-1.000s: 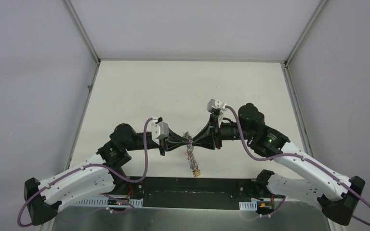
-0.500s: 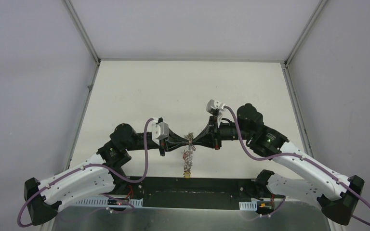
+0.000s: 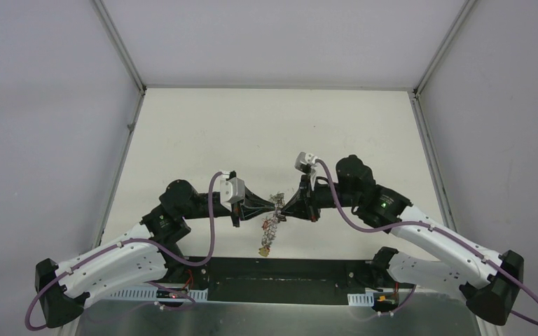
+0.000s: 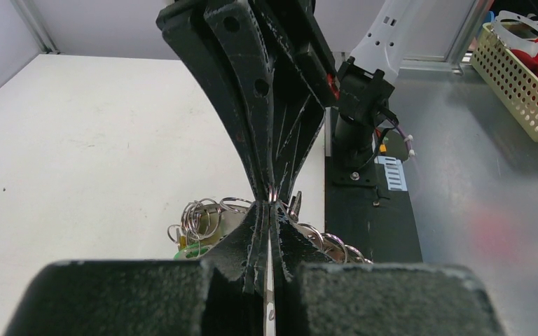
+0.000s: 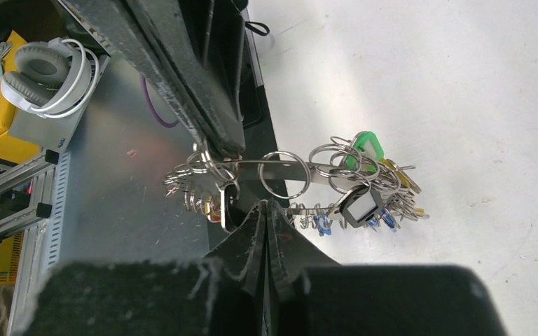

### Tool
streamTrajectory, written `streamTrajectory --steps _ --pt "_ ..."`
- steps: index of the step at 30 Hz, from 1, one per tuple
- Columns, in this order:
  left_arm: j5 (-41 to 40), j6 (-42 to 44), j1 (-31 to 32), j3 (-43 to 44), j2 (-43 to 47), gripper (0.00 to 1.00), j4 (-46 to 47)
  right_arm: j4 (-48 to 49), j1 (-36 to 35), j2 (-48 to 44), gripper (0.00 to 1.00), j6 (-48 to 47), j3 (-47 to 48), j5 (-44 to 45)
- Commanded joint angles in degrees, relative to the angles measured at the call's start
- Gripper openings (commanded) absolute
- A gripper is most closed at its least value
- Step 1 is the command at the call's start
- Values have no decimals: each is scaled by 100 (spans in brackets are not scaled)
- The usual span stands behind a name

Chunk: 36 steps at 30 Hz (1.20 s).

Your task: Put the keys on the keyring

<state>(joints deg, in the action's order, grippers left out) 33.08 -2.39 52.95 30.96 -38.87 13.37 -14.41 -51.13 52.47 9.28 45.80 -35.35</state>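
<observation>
Both grippers meet tip to tip above the table's near middle. The keyring (image 3: 270, 227) hangs between and below them, a large silver ring fringed with small rings and tags. In the right wrist view the keyring (image 5: 301, 183) lies nearly edge-on, with green, blue and black-framed tags. My left gripper (image 4: 272, 204) is shut on its rim; its fingers (image 5: 203, 105) come down onto the ring's far band. My right gripper (image 5: 266, 204) is shut, pinching thin metal at the ring's near edge. A dark-headed key (image 5: 227, 207) hangs just left of those tips. A red-headed key cannot be made out.
Grey enclosure walls surround the white table (image 3: 273, 133). A black base plate (image 3: 280, 269) and a metal bench lie at the near edge. Off the table stand a perforated beige basket (image 4: 515, 84) and headphones (image 5: 49, 70) on a yellow box.
My right gripper has closed and its arm has shifted slightly left. The hanging bundle of keys has swung left and drawn up shorter. The left arm has stayed put.
</observation>
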Motion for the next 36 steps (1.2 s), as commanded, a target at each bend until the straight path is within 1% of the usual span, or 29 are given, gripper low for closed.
streamTrajectory --steps 1,4,6,9,12,15,19,21,24,33,35,36 --pt "23 -11 66 94 121 0 684 265 0 83 8 -55 45 -75" --pt "6 -7 58 81 143 0 659 313 7 -63 25 -75 24 -14" --pt "10 -14 63 77 142 0 654 345 7 -272 35 -124 -25 40" --pt "23 -24 59 68 127 0 643 495 7 -644 46 -233 -177 104" --pt "31 -32 63 68 109 0 659 863 7 -997 53 -394 -383 58" --pt "47 -41 61 77 86 0 665 1267 7 -1192 54 -430 -541 -49" --pt "58 -42 66 77 88 0 666 1711 0 -1057 48 -396 -608 -368" --pt "74 -47 64 77 89 0 667 1811 -3 -947 43 -374 -599 -438" --pt "82 -59 59 77 90 0 666 2006 -6 -822 40 -316 -620 -479" --pt "112 -83 64 86 72 0 670 2341 -8 -483 38 -244 -600 -422" --pt "120 -89 65 86 69 0 677 2401 -2 -406 33 -175 -608 -473" --pt "120 -91 64 78 72 0 683 2426 -2 -364 32 -175 -622 -487"
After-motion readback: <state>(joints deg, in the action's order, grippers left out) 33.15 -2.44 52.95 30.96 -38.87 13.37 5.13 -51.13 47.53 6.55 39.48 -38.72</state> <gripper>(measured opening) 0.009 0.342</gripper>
